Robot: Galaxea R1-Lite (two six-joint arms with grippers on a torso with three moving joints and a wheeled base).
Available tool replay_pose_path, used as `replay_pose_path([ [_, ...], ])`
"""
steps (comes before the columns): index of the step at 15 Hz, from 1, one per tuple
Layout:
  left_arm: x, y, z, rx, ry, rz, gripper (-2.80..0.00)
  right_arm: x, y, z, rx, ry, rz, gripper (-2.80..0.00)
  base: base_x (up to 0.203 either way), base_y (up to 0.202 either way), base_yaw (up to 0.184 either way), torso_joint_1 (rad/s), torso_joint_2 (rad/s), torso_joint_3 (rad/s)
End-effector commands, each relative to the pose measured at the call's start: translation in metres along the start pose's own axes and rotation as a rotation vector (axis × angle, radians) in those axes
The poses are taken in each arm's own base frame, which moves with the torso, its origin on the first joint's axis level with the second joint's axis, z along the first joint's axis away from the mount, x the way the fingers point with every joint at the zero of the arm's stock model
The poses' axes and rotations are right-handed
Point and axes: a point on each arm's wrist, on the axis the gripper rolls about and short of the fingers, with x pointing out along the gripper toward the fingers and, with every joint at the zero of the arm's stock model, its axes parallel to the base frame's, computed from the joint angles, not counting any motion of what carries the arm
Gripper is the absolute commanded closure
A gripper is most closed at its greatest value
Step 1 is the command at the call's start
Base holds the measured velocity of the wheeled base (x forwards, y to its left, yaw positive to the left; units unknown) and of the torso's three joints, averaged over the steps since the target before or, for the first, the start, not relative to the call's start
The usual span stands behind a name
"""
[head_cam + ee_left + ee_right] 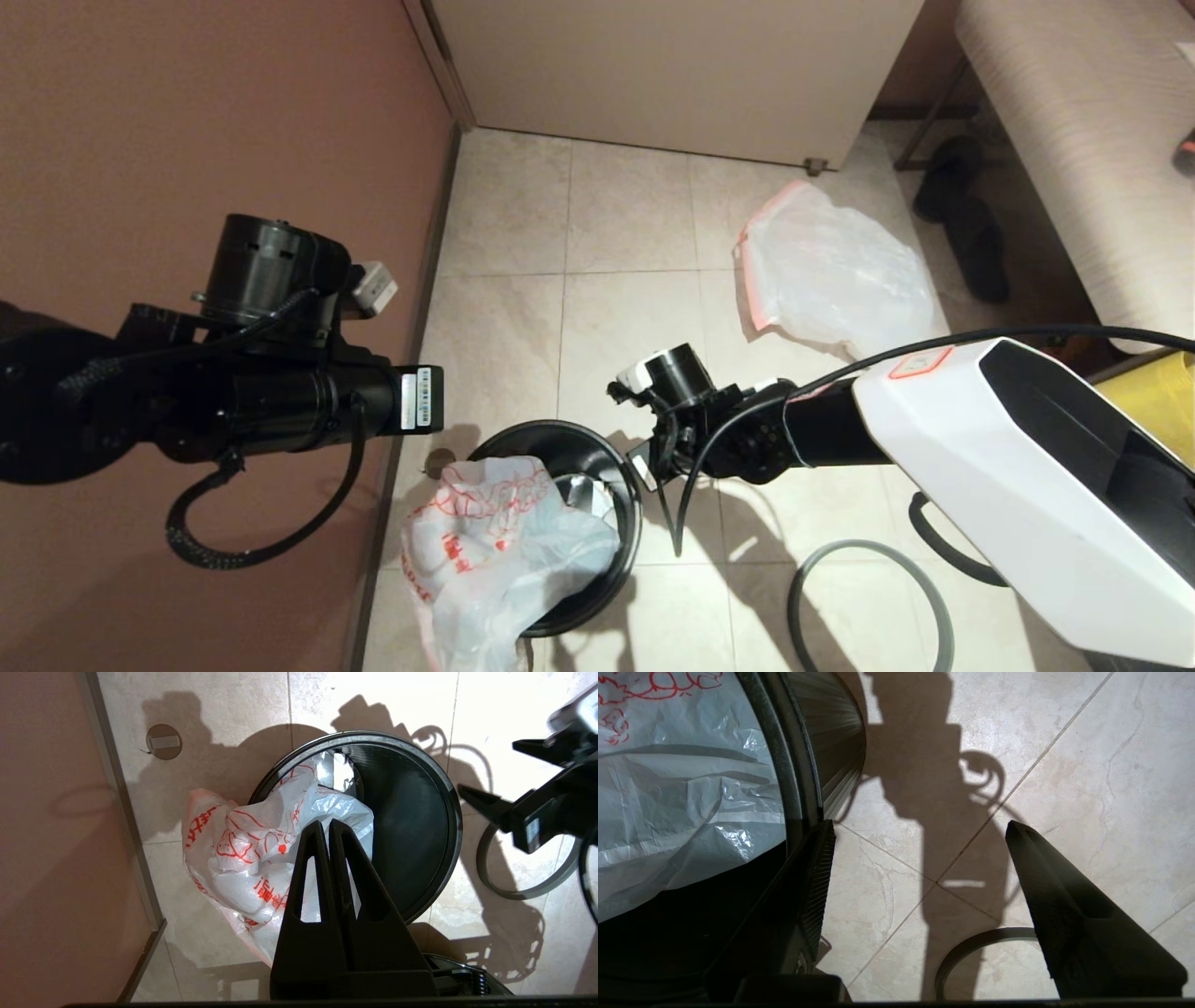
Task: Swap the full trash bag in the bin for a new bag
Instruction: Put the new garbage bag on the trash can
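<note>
One crinkled translucent bag [495, 551], one red-printed white bag, round glossy bin [597, 448]

Pale tiled floor [504, 233], brown wall [187, 112], pale door [672, 65], striped bench [1092, 121], dark shoes [966, 219].

Warm, fairly bright light from above and behind the robot throws hard-edged arm shadows onto the tiled floor [635, 224]. Glare whitens the floor in the left wrist view; the wall [187, 112] stays dim.
</note>
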Motion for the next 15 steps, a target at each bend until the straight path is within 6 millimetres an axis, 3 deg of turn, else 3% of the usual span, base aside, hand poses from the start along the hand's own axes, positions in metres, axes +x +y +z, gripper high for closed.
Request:
replay_pose_path([
  [1, -0.001, 0.001, 0.001, -0.005, -0.004, 0.005, 0.00, 0.008, 0.010, -0.005, -0.027, 0.013, 0.012, -2.80, 0.000, 0.000, 0.000, 0.000, 0.00, 0.000],
  [5, -0.002, 0.002, 0.002, -0.007, -0.008, -0.003, 0.00, -0.012, 0.021, 0.011, -0.040, -0.044, 0.038, -2.80, 0.000, 0.000, 0.000, 0.000, 0.00, 0.000],
  [9, -0.003, 0.006, 0.004, -0.016, -0.014, 0.009, 0.00, -0.018, 0.027, 0.016, -0.048, -0.064, 0.048, -2.80, 0.000, 0.000, 0.000, 0.000, 0.00, 0.000],
  [15, -0.006, 0.008, 0.006, -0.024, -0.029, 0.011, 0.00, 0.023, 0.054, -0.019, -0.091, 0.036, 0.071, -2.80, 0.000, 0.000, 0.000, 0.000, 0.00, 0.000],
])
